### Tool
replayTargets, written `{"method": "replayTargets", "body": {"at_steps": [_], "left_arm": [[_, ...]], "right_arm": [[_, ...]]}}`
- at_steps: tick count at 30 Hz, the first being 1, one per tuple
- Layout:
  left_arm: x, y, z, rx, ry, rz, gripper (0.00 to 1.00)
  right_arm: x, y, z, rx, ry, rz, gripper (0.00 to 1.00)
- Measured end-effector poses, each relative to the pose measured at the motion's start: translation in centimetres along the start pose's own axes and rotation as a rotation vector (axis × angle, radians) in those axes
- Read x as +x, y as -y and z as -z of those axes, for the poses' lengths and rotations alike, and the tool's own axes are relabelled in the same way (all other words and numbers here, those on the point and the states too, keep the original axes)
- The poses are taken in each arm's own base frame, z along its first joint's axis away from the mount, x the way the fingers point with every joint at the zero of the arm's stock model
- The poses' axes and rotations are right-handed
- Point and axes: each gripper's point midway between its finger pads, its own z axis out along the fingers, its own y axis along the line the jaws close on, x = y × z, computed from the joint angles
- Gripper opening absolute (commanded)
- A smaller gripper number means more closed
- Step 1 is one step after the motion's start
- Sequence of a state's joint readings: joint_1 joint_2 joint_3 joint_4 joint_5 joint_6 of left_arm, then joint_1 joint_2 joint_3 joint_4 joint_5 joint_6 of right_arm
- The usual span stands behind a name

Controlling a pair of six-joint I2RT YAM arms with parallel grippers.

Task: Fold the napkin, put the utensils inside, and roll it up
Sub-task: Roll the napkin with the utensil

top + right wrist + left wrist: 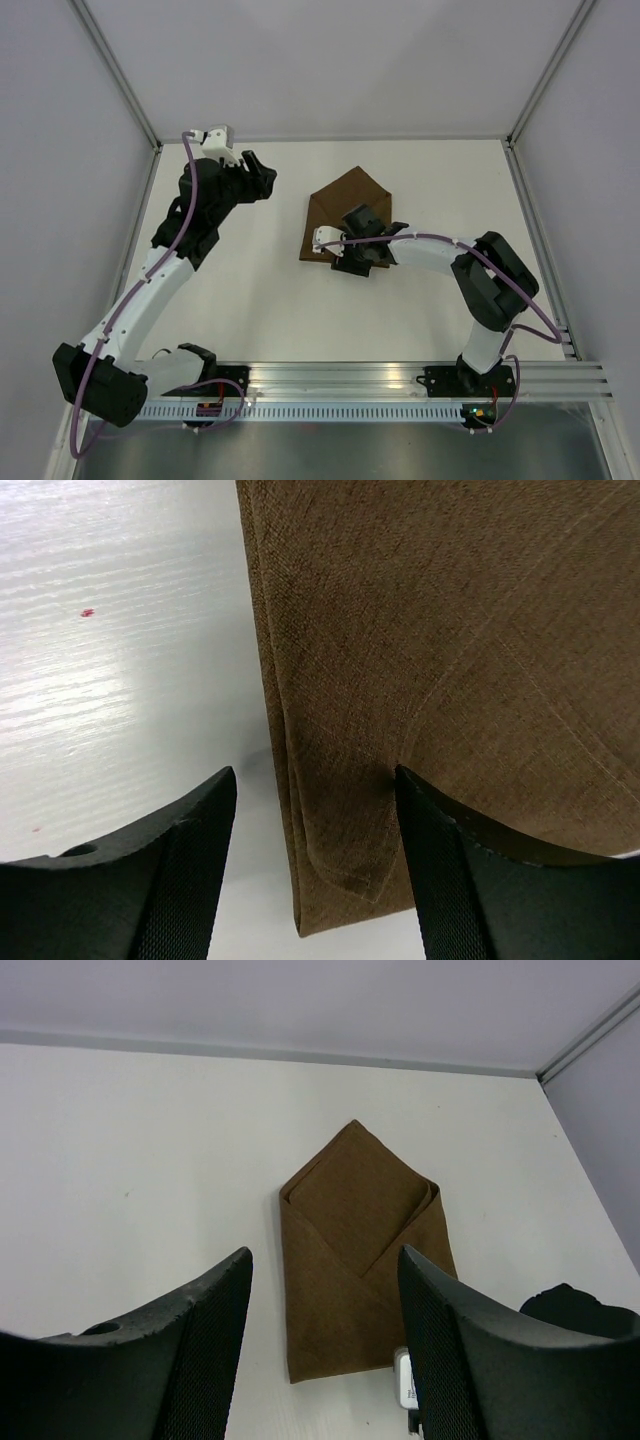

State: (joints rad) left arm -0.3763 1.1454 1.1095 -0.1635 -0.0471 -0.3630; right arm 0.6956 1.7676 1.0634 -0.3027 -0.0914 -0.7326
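A: Entry: dark-brown napkin [345, 195], lying folded mid-table. Right gripper [312, 780]?
B: Hovering over its near edge, jaws wide, empty. Left gripper [325, 1252] hanging far left, likewise gaping, empty. Hazard: snagging one layer, likely pulling folds apart.

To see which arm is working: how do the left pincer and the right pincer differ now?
The left pincer hangs over bare table, apart from the napkin; the right pincer sits low over the napkin's edge. The left pincer's view takes in the whole folded napkin; the right pincer's only one corner, close. Both are open and empty.
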Motion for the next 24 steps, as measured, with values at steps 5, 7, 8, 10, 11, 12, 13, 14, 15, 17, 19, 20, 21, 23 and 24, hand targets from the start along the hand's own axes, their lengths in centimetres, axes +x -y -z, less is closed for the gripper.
{"method": "replayTargets", "body": {"at_steps": [5,7,8,10,11,12,13,14,15,17,19,20,21,23,24], "left_arm": [[0.7,-0.2,-0.3,-0.003,-0.022,-0.018,0.65],[1.0,-0.1,-0.6,0.004,-0.036,-0.021,0.65],[1.3,-0.1,-0.7,0.011,-0.044,-0.023,0.65],[1.7,0.2,-0.8,0.028,-0.058,-0.026,0.65],[2.0,0.2,-0.9,0.037,-0.067,-0.029,0.65],[2.3,0.3,-0.9,0.045,-0.073,-0.032,0.65],[2.6,0.3,-0.9,0.051,-0.08,-0.033,0.65],[3.0,0.3,-0.9,0.057,-0.09,-0.036,0.64],[3.4,0.4,-0.9,0.065,-0.099,-0.038,0.64],[4.3,0.3,-0.9,0.075,-0.121,-0.042,0.64],[5.1,0.3,-0.9,0.085,-0.14,-0.044,0.64],[5.4,0.3,-0.9,0.088,-0.149,-0.046,0.64],[5.7,0.2,-0.9,0.09,-0.154,-0.048,0.64],[6.2,0.2,-0.8,0.097,-0.166,-0.049,0.63],[6.5,0.2,-0.7,0.1,-0.171,-0.05,0.62]], "right_arm": [[-0.1,0.6,-1.1,0.009,-0.003,0.029,0.59],[-0.2,0.8,-1.3,0.014,-0.001,0.042,0.56],[-0.2,0.8,-1.4,0.013,-0.002,0.046,0.56],[-0.2,0.8,-1.4,0.013,0.0,0.053,0.52],[-0.2,0.8,-1.4,0.011,-0.001,0.057,0.51],[-0.2,0.7,-1.5,0.008,-0.001,0.059,0.49],[-0.1,0.7,-1.5,0.005,-0.001,0.062,0.49],[-0.1,0.6,-1.5,0.0,0.0,0.064,0.47],[-0.1,0.5,-1.6,-0.004,0.001,0.065,0.45],[-0.1,0.4,-1.6,-0.016,0.003,0.067,0.42],[0.0,0.4,-1.6,-0.029,0.004,0.066,0.4],[0.0,0.3,-1.7,-0.037,0.004,0.064,0.38],[0.0,0.3,-1.7,-0.046,0.004,0.061,0.36],[0.1,0.4,-1.8,-0.066,0.004,0.052,0.31],[0.1,0.5,-1.9,-0.075,0.006,0.047,0.29]]}}
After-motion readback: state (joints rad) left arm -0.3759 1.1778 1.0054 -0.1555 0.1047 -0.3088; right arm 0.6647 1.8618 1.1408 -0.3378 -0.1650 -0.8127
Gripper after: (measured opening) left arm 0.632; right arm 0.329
